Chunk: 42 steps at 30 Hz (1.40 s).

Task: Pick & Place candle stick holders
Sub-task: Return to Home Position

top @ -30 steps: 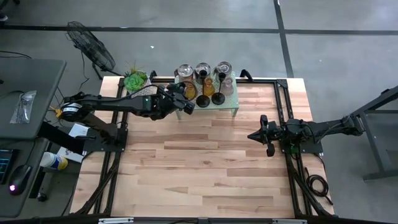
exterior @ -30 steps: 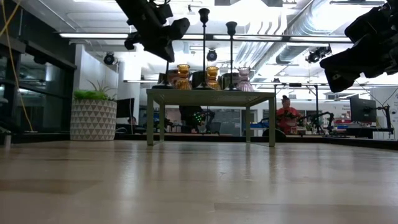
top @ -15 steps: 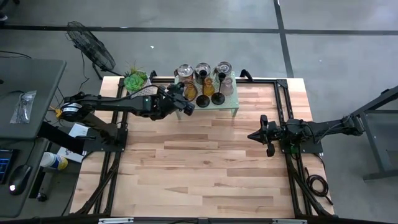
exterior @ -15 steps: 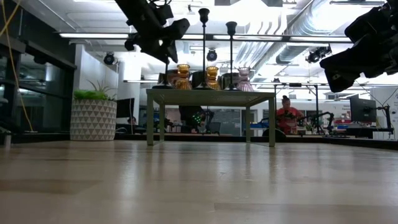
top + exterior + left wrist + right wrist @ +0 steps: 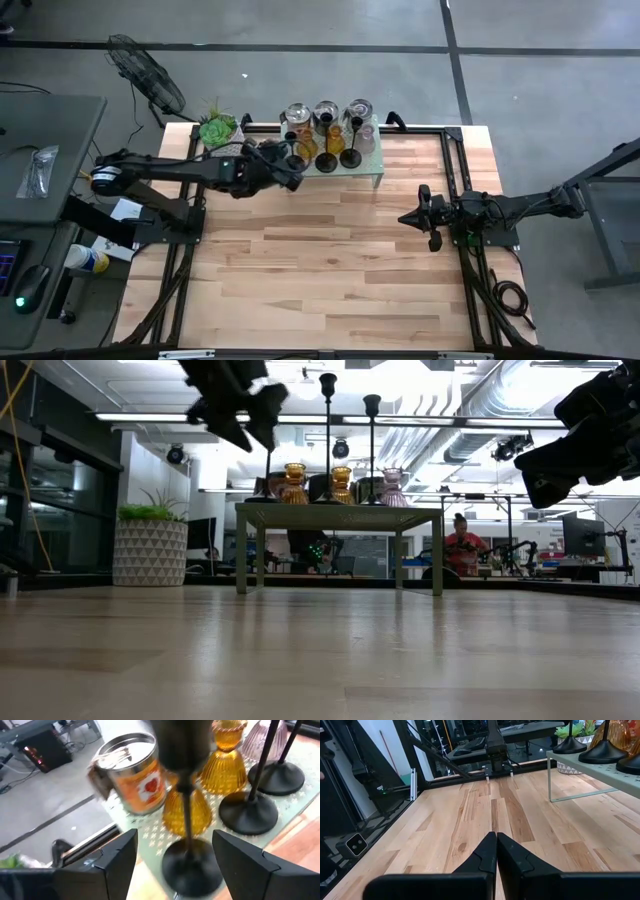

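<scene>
Pale green shelf (image 5: pixel 340 511) is loaded; tippy black stemmed candle holder (image 5: pixel 192 867) is best taken mid-stem; left gripper (image 5: pixel 175 837) is released, right gripper (image 5: pixel 496 836) clenched.

Candle stick holders (image 5: pixel 326 132) on shelf (image 5: pixel 367 166), plant (image 5: pixel 217 129) beside

surface (image 5: pixel 330 270): pale wood planks, smooth, slight sheen. shelf (image 5: pixel 306 795): matt pale-green, patterned w/ tiny stars. amber holders (image 5: pixel 231 765): ribbed glossy glass. black holders (image 5: pixel 248 813): smooth, semi-gloss. silver cup (image 5: pixel 131 772): shiny metal, paper-like label. left pincer (image 5: pixel 175 857): matt dark plastic.
</scene>
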{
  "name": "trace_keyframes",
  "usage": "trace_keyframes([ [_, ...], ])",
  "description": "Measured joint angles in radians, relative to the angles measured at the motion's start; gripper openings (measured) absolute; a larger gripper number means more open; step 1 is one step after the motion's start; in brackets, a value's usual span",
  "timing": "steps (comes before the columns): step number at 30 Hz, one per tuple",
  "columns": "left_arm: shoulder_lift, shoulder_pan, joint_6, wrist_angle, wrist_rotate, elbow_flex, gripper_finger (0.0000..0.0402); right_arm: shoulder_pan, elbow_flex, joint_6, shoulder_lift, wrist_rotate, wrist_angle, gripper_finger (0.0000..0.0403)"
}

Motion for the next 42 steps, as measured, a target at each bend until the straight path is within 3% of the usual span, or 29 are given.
trace_keyframes([
  [4, -0.066, -0.032, -0.073, -0.092, -0.002, -0.021, 0.0255, 0.0, 0.0, 0.0, 0.0, 0.0, 0.0, 0.0003],
  [9, -0.198, -0.086, -0.08, 0.009, 0.066, -0.165, 0.0255, 0.0, 0.0, 0.0, 0.0, 0.0, 0.0, 0.0003],
  [12, -0.287, -0.114, -0.042, 0.173, 0.162, -0.309, 0.0255, 0.0, 0.0, 0.0, 0.0, 0.0, 0.0, 0.0003],
  [19, -0.474, -0.119, 0.213, 0.767, 0.556, -0.709, 0.0255, 0.0, 0.0, 0.0, 0.0, 0.0, 0.0, 0.0003],
  [25, -0.607, -0.119, 0.268, 1.049, 0.725, -0.941, 0.0255, 0.0, 0.0, 0.0, 0.0, 0.0, 0.0, 0.0003],
  [35, -0.864, -0.119, 0.311, 1.059, 0.782, -1.063, 0.0255, 0.0, 0.0, 0.0, 0.0, 0.0, 0.0, 0.0003],
  [42, -1.043, -0.118, 0.313, 0.872, 0.754, -1.08, 0.0255, 0.0, 0.0, 0.0, 0.0, 0.0, 0.0, 0.0003],
])
